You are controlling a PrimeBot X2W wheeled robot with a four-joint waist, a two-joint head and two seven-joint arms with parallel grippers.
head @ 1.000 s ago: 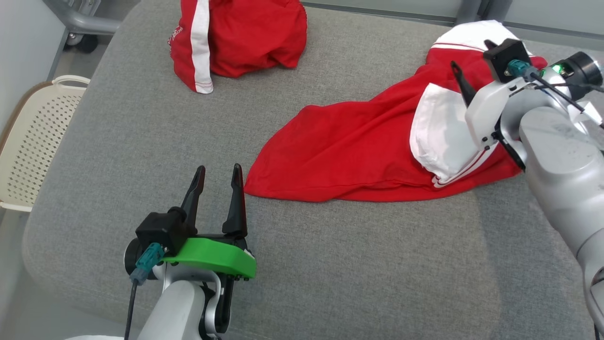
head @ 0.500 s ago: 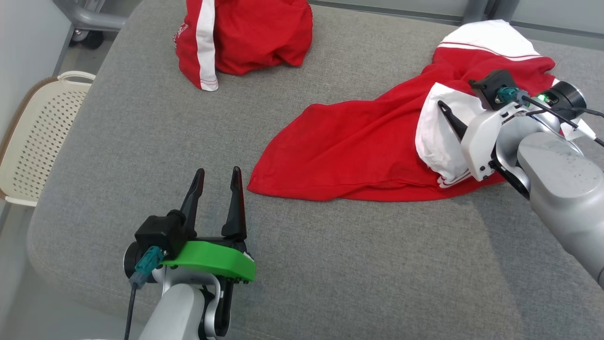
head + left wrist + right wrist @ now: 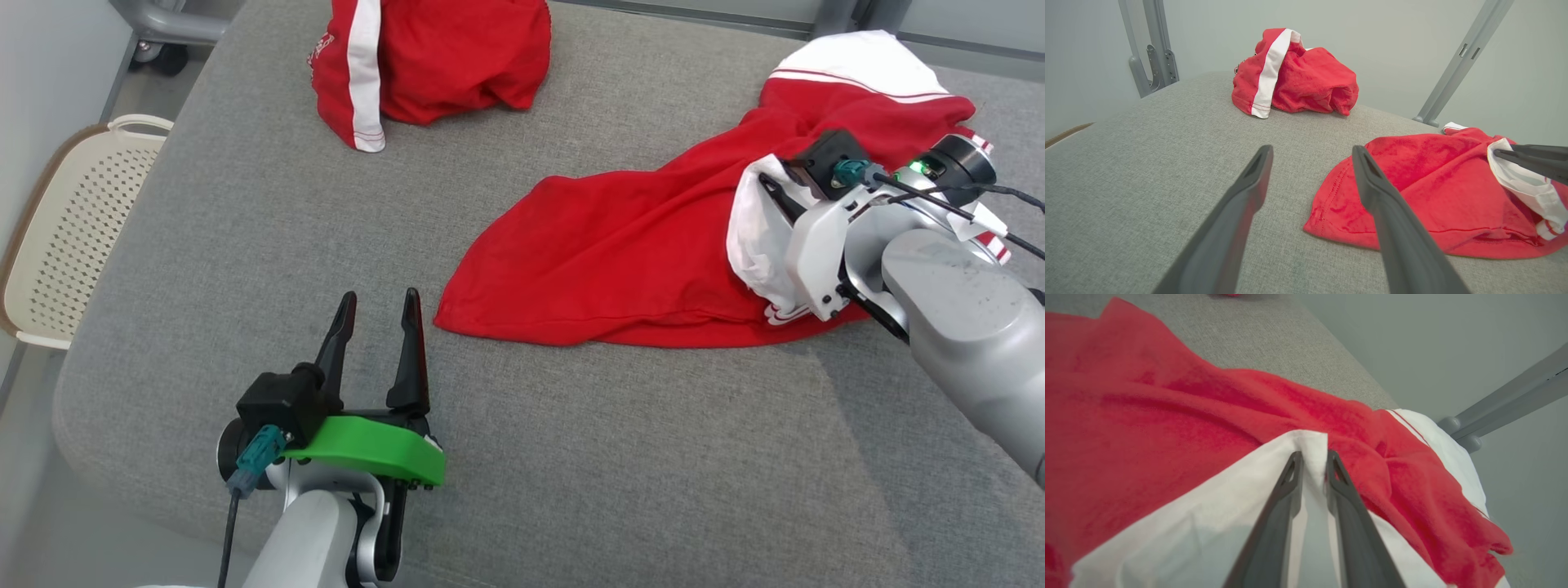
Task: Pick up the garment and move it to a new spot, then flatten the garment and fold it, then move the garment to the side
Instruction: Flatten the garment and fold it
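Observation:
The garment [image 3: 620,245] is a red shirt with white sleeves, lying crumpled on the right half of the grey padded surface [image 3: 245,245]. My right gripper [image 3: 767,184] is down on its white sleeve [image 3: 755,245]. In the right wrist view the right gripper [image 3: 1314,457] has its two fingers drawn close together with a fold of white sleeve [image 3: 1310,441] pinched between them, amid the red cloth [image 3: 1167,416]. My left gripper [image 3: 380,298] stands open over bare fabric just left of the shirt's hem [image 3: 1331,220], touching nothing; the left gripper [image 3: 1310,151] has its fingers spread.
A second bunched red and white garment [image 3: 441,57] lies at the back of the surface [image 3: 1298,77]. A cream perforated basket [image 3: 65,237] stands off the left edge. Grey frame posts [image 3: 1461,57] rise behind the surface.
My right gripper has come down onto the white sleeve and its fingers have closed on a fold of it. The head camera has shifted a little. The left arm has not moved.

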